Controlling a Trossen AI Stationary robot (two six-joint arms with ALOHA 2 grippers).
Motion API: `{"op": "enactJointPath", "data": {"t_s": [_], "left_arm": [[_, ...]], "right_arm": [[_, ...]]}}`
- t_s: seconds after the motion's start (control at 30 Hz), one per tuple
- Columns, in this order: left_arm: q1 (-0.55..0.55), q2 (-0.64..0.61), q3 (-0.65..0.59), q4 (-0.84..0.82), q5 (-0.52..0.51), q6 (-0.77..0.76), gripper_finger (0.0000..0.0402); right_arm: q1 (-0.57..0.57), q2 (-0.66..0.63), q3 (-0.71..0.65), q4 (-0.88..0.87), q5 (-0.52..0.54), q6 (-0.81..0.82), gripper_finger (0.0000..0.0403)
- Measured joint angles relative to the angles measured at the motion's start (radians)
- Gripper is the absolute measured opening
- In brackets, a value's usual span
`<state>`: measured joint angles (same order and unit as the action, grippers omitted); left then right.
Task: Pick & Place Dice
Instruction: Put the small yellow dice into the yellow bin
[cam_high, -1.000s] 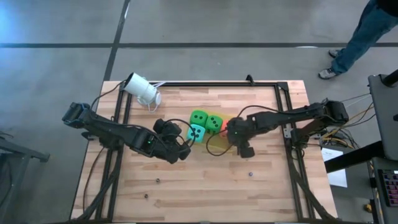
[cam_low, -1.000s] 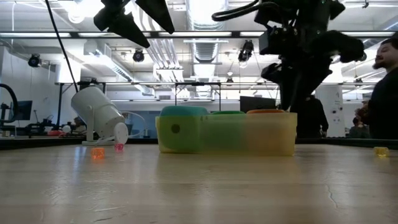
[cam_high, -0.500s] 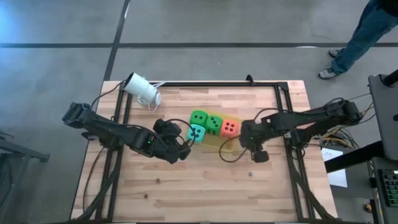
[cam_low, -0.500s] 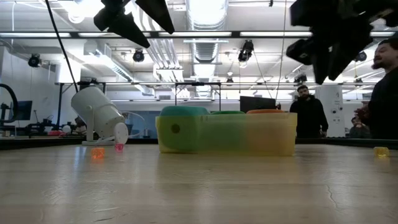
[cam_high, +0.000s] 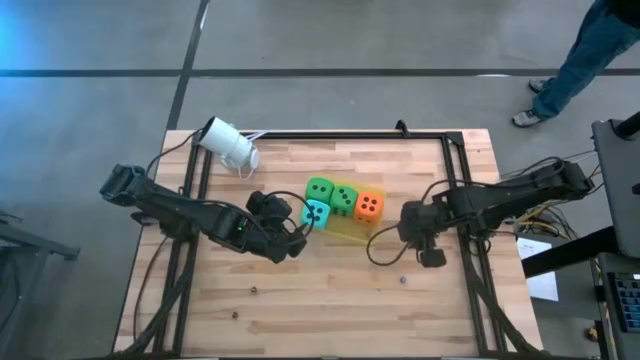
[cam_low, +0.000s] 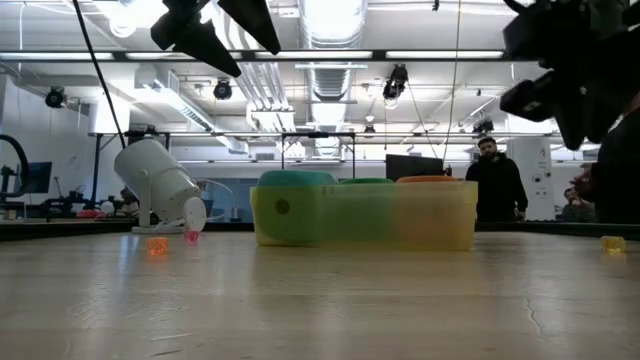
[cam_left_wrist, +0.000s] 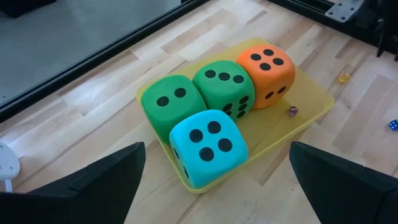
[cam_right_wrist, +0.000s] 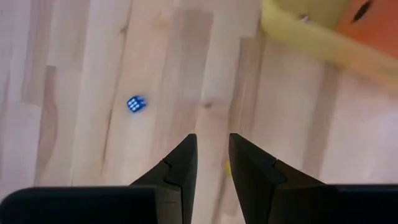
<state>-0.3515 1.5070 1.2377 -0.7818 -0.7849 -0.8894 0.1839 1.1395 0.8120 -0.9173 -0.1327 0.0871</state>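
On the wooden table (cam_high: 330, 300), a yellow tray (cam_left_wrist: 314, 106) near centre is filled by four dice: two green dice (cam_left_wrist: 171, 102), a teal die (cam_left_wrist: 208, 143) and an orange die (cam_left_wrist: 267, 65). At nine o'clock of it, the left gripper (cam_high: 298, 232) is held wide open and empty. At three o'clock, the right gripper (cam_right_wrist: 211, 165) is nearly closed, nothing gripped. A tiny blue die (cam_right_wrist: 135, 103) is seen beyond.

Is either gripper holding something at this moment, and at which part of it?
Nothing is held. The left gripper is wide open before the dice tray. The right gripper has nearly closed, empty fingers above bare wood.
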Motion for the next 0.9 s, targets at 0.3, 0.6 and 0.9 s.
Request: {"op": "enactJointPath", "data": {"t_s": [0.3,0.6,0.9], "left_arm": [[0.000,0.000,0.000,0.004,0.000,0.000,0.0400],[0.000,0.000,0.000,0.004,0.000,0.000,0.0400],[0.000,0.000,0.000,0.005,0.000,-0.001,0.0400]], "right_arm": [[0.002,0.059,-0.054,0.003,-0.005,-0.002,0.0097],[0.015,0.123,-0.088,0.031,0.003,0.041,0.0081],[0.015,0.154,-0.086,0.037,-0.008,0.030,0.0049]]}}
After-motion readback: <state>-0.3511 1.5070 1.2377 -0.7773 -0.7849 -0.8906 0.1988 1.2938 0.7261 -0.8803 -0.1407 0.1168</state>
